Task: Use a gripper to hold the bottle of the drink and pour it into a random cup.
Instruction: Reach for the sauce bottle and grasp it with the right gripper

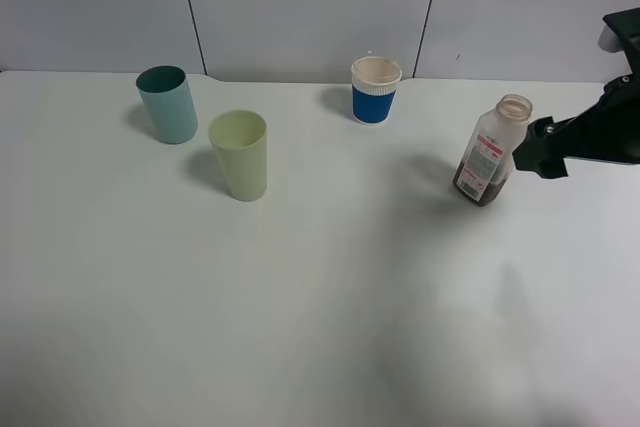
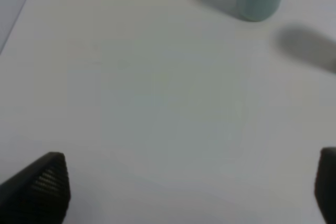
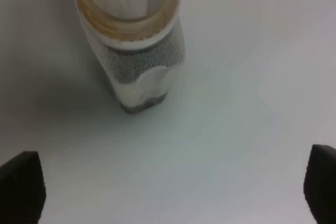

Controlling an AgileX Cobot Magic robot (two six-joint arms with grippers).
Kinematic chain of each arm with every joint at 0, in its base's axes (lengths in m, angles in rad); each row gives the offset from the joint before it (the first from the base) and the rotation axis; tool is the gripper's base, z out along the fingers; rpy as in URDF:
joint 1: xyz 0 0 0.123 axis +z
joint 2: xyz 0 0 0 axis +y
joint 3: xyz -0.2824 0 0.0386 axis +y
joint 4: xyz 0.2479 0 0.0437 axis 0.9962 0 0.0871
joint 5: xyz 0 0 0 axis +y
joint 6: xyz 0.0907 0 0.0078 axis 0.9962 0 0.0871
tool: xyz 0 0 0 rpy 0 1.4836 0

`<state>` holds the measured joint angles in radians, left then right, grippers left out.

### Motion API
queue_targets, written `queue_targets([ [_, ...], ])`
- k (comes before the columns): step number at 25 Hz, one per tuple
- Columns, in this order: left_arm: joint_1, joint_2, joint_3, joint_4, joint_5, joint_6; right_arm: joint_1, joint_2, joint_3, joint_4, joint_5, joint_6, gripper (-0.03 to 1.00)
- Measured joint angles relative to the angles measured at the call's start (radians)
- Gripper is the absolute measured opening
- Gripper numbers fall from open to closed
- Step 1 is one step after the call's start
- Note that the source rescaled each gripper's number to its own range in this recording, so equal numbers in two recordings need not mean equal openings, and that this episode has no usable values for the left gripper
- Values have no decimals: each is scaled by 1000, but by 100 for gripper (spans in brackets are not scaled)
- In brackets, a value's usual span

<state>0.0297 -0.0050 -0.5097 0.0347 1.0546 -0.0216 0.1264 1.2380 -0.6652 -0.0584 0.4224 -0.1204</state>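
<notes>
Nearest the high camera, the bare front of the white table (image 1: 300,347) is stretching out, and beyond it the bottle (image 1: 489,152) is standing upright at the right. The right gripper (image 1: 530,147) is hovering just beside it, well apart from the teal cup (image 1: 167,104), green cup (image 1: 240,155) and blue cup (image 1: 375,90). In the right wrist view its fingers (image 3: 21,190) are gaping wide and holding nothing, with the bottle sitting ahead of them rather than between, so gripping, lifting and pouring are seemingly all waiting. In the left wrist view the left gripper (image 2: 184,192) is likewise gaping wide, empty, over table.
</notes>
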Motion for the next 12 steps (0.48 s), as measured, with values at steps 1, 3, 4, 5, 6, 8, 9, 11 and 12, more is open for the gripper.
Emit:
queue_targets([
  [1, 0, 0, 0, 0, 0, 0, 0, 4, 0, 0, -1, -5, 100],
  [3, 0, 0, 0, 0, 0, 0, 0, 8, 14, 0, -25, -21, 100],
  [4, 0, 0, 0, 0, 0, 0, 0, 10, 28, 0, -46, -32, 100],
  [5, 0, 0, 0, 0, 0, 0, 0, 10, 49, 0, -77, -44, 100],
  [6, 0, 0, 0, 0, 0, 0, 0, 10, 73, 0, -115, -63, 100],
  [8, 0, 0, 0, 0, 0, 0, 0, 10, 123, 0, -197, -101, 100],
  [9, 0, 0, 0, 0, 0, 0, 0, 10, 151, 0, -242, -121, 100],
  [11, 0, 0, 0, 0, 0, 0, 0, 11, 196, 0, -317, -148, 100],
  [12, 0, 0, 0, 0, 0, 0, 0, 12, 222, 0, -353, -157, 100],
])
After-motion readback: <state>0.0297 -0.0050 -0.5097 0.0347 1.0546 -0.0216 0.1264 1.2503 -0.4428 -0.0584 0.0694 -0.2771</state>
